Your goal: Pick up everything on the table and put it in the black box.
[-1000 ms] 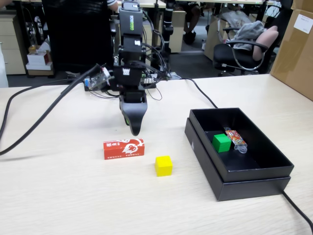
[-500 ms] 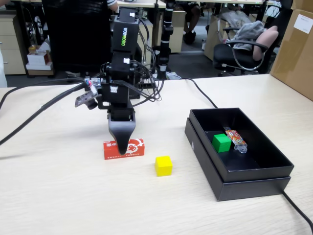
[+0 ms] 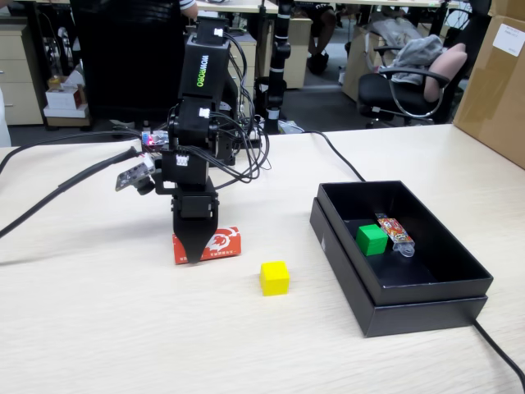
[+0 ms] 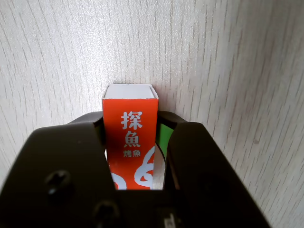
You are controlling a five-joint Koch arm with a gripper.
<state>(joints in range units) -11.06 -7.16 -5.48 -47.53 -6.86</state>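
The red packet (image 3: 221, 244) with white print lies on the table (image 3: 123, 328). My gripper (image 3: 194, 256) points straight down over its left end. In the wrist view the packet (image 4: 130, 137) sits between the two black jaws of the gripper (image 4: 134, 124), which press close on both long sides; it still rests on the table. The yellow cube (image 3: 274, 277) stands alone to the right of the packet. The green cube (image 3: 372, 239) lies inside the black box (image 3: 426, 314) at the right.
An orange-patterned wrapped candy (image 3: 395, 232) lies in the box beside the green cube. Black cables (image 3: 66, 190) cross the table at the left and one (image 3: 500, 353) runs past the box's front right corner. A tan carton (image 3: 496, 82) stands at the far right.
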